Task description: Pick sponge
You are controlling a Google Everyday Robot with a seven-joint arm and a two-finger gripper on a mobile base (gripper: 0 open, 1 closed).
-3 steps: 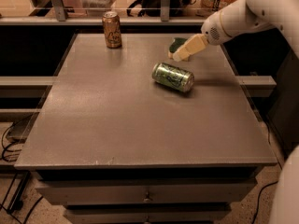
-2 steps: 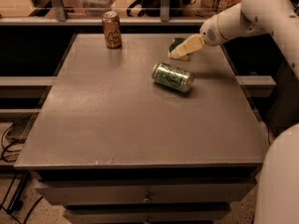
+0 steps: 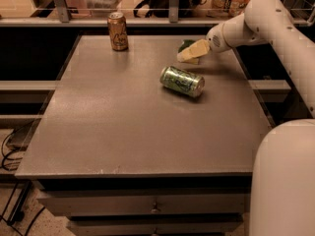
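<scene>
Hand (image 3: pixel 183 56) low at table (image 3: pixel 123 132) far right, sponge (image 3: pixel 186 45) partly beneath it.

No readable txt or brand on green can (image 3: pixel 182 81) or brown can (image 3: pixel 117 31) (print too small).

Broad grey bench (image 3: pixel 123 127), matt and smooth; green metal can (image 3: pixel 182 81) glossy; bronze metal can (image 3: pixel 117 31) shiny; pale smooth plastic tool (image 3: pixel 188 54) at the green-topped foam sponge (image 3: pixel 186 45), far right.

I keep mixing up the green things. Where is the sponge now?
In the camera view, the sponge sits far right on the table, just behind the tipped green can, with the gripper right at it, partly hiding it.
</scene>
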